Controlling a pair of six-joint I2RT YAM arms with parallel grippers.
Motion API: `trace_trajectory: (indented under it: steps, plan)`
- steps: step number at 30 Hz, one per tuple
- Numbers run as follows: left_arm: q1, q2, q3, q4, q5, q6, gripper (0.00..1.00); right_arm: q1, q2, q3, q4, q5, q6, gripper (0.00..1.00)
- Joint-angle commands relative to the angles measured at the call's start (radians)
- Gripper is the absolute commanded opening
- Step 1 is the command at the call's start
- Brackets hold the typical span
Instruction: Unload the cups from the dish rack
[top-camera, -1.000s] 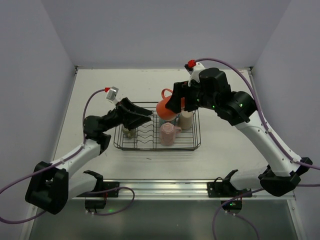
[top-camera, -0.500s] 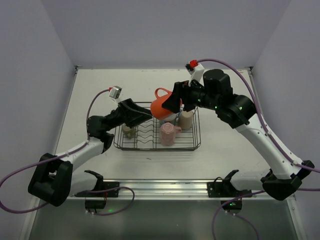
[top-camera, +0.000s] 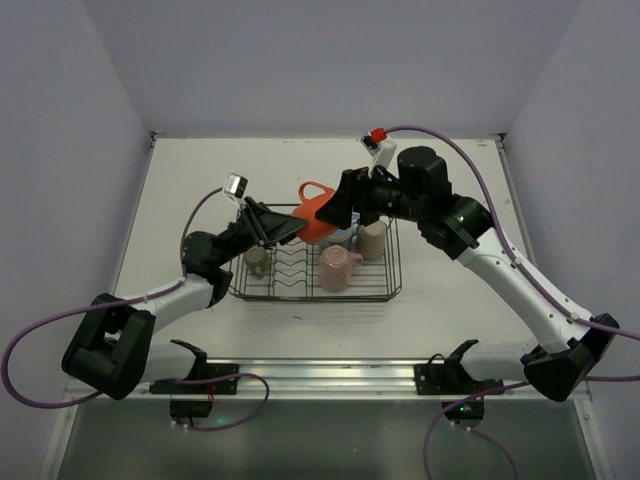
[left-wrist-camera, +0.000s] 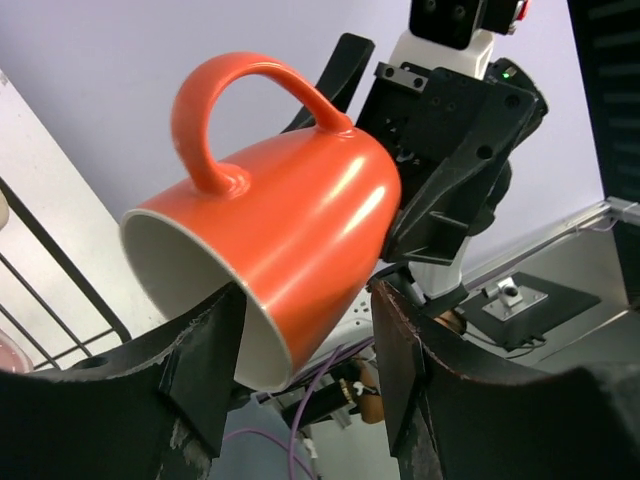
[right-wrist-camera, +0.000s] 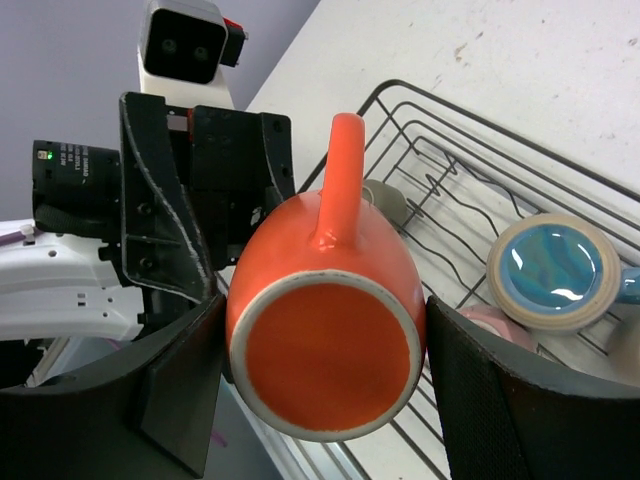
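- Your right gripper (right-wrist-camera: 325, 310) is clamped across the base end of the orange mug (top-camera: 315, 212). It holds the mug in the air above the back of the dish rack (top-camera: 340, 297), tipped on its side with the mouth toward the left arm and the handle up.
- Your left gripper (left-wrist-camera: 305, 310) straddles the mouth end of that mug, one finger at the rim and one beside the wall. It is still closing and not yet pressing, only standing around the mug.
- The main risk is the swap. If your right jaws let go before the left ones bite, the mug likely drops onto the rack and the cups under it.
- The left fingers sit near the rim on a glossy, curved wall, so a shallow pinch there could slide off the lip.
- If both arms pull while both are clamped, the mug may twist in one grip or snap free.
- Four cups sit in the rack: the light blue mug (right-wrist-camera: 550, 270), upside down with its base up; the beige mug (top-camera: 373, 240) just beside it; the pink mug (top-camera: 337, 268) nearer the front; and the olive-grey mug (top-camera: 258, 262) at the left end.
- No cup stands on the table (top-camera: 200, 170) yet.
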Motion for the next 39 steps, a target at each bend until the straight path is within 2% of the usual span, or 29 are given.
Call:
trace_trajectory:
  steps: [1, 7, 16, 22, 28, 31, 32, 33, 34, 37, 38, 39]
  plan:
    - [-0.020, -0.002, 0.003, 0.542, -0.038, -0.054, 0.56, -0.030, -0.049, -0.041, 0.228, -0.110, 0.039, 0.00]
    - [-0.025, -0.014, 0.000, 0.568, -0.036, -0.084, 0.47, -0.077, -0.056, -0.127, 0.320, -0.188, 0.079, 0.00]
    - [-0.026, -0.054, -0.001, 0.572, -0.042, -0.115, 0.42, -0.175, -0.063, -0.273, 0.561, -0.394, 0.203, 0.00]
    - [-0.026, -0.060, 0.002, 0.573, -0.044, -0.130, 0.38, -0.186, -0.016, -0.294, 0.675, -0.514, 0.272, 0.00]
    - [-0.025, -0.059, 0.000, 0.572, -0.044, -0.143, 0.35, -0.186, 0.018, -0.290, 0.714, -0.564, 0.297, 0.00]
    - [-0.026, -0.056, 0.003, 0.572, -0.047, -0.147, 0.22, -0.186, 0.027, -0.293, 0.727, -0.578, 0.303, 0.00]
    - [-0.026, -0.056, 0.000, 0.570, -0.051, -0.152, 0.05, -0.186, 0.029, -0.296, 0.728, -0.578, 0.301, 0.00]
    - [-0.026, -0.057, -0.001, 0.569, -0.051, -0.158, 0.00, -0.186, 0.026, -0.298, 0.719, -0.572, 0.294, 0.00]
    - [-0.026, -0.059, -0.004, 0.565, -0.051, -0.161, 0.00, -0.186, 0.027, -0.296, 0.712, -0.568, 0.286, 0.00]
    - [-0.023, -0.075, -0.010, 0.488, -0.032, -0.144, 0.00, -0.186, 0.012, -0.276, 0.626, -0.528, 0.239, 0.37]
    - [-0.022, -0.085, -0.009, 0.445, -0.022, -0.128, 0.00, -0.186, 0.009, -0.262, 0.592, -0.517, 0.223, 0.56]
    - [-0.017, -0.091, -0.010, 0.368, 0.000, -0.108, 0.00, -0.186, 0.004, -0.229, 0.552, -0.491, 0.206, 0.65]
